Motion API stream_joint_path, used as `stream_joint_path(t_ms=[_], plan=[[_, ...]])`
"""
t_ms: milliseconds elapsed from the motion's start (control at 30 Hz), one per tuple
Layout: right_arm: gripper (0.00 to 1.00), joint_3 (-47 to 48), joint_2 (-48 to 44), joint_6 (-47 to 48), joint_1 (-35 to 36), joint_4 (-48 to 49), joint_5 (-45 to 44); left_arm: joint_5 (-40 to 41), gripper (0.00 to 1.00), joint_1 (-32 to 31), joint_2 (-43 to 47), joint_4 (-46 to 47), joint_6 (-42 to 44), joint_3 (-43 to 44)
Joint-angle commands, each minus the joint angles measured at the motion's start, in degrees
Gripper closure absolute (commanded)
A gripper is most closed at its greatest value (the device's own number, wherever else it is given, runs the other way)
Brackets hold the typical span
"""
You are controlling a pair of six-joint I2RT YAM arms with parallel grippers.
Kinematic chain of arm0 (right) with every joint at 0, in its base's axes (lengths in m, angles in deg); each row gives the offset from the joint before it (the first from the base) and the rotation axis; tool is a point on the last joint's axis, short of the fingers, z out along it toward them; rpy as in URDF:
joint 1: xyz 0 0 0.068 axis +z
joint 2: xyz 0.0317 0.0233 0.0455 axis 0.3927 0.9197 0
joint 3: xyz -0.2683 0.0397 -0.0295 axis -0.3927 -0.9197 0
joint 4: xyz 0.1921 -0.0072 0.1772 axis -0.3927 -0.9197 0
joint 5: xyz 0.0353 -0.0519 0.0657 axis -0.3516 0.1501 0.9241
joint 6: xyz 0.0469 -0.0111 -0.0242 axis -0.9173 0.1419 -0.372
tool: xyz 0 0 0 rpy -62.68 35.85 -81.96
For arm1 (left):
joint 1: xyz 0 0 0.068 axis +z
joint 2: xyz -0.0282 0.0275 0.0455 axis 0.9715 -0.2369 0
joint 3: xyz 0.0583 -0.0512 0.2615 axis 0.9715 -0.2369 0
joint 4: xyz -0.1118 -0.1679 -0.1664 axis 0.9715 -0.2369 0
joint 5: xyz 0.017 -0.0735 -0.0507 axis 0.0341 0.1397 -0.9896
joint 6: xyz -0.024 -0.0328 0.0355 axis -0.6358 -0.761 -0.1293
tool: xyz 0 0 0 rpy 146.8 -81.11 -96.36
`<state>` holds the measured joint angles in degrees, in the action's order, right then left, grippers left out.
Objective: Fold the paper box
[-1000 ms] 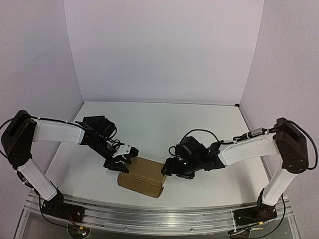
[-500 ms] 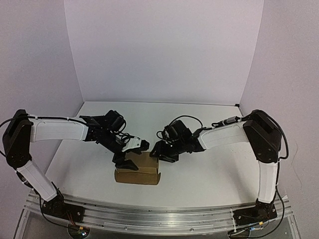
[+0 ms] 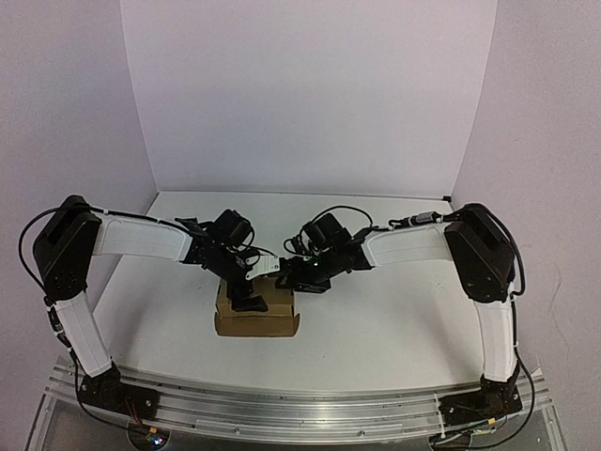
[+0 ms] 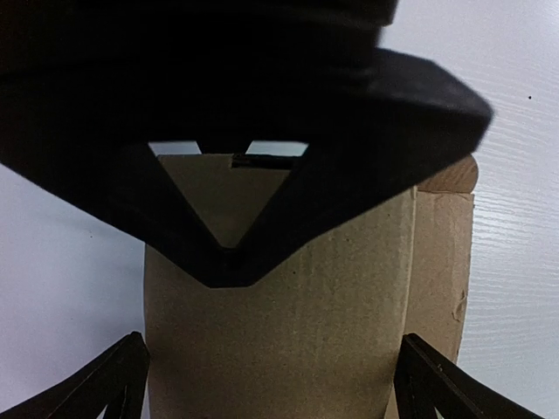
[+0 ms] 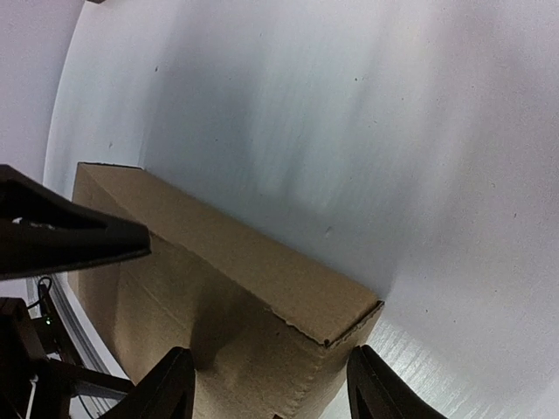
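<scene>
Near the tabletop's (image 3: 394, 310) front edge sits the paper box (image 3: 272, 325), looking almost shut. The left gripper (image 4: 271, 340) gapes wide and the right gripper (image 5: 271, 351) is half open; both hold nothing. Next, I think, press the flap down.

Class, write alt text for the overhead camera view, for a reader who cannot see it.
A brown cardboard box sits near the front of a white table. The robot's left tool and right tool reach in from either side, nearly meeting over the box's far edge.
</scene>
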<state>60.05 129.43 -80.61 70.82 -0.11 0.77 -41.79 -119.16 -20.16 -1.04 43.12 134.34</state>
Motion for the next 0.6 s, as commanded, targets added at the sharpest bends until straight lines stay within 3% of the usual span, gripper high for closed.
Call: stream_joint_path(t_ms=[0, 100, 200, 367, 567], plan=[[0.38, 1.9, 0.2, 2.9, 0.1, -2.5, 1.1, 0.6, 0.0, 0.2, -0.1, 0.9, -2.3, 1.5], [0.36, 2.5, -1.6, 2.9, -0.1, -3.2, 0.6, 0.2, 0.07, 0.3, -0.2, 0.5, 0.1, 0.5], [0.32, 2.0, -5.8, 2.1, -0.7, -3.9, -1.3, 0.1, 0.2, 0.3, -0.6, 1.6, 0.5, -1.1], [0.3, -7.6, -16.3, -5.5, -1.7, -4.2, -3.9, -2.2, 0.33, 0.3, 0.5, 1.1, 0.0, -2.1], [0.49, -24.4, -22.5, -17.7, -0.3, -4.2, -3.9, -3.0, 0.37, 0.2, 1.3, 1.6, 0.2, -3.5]])
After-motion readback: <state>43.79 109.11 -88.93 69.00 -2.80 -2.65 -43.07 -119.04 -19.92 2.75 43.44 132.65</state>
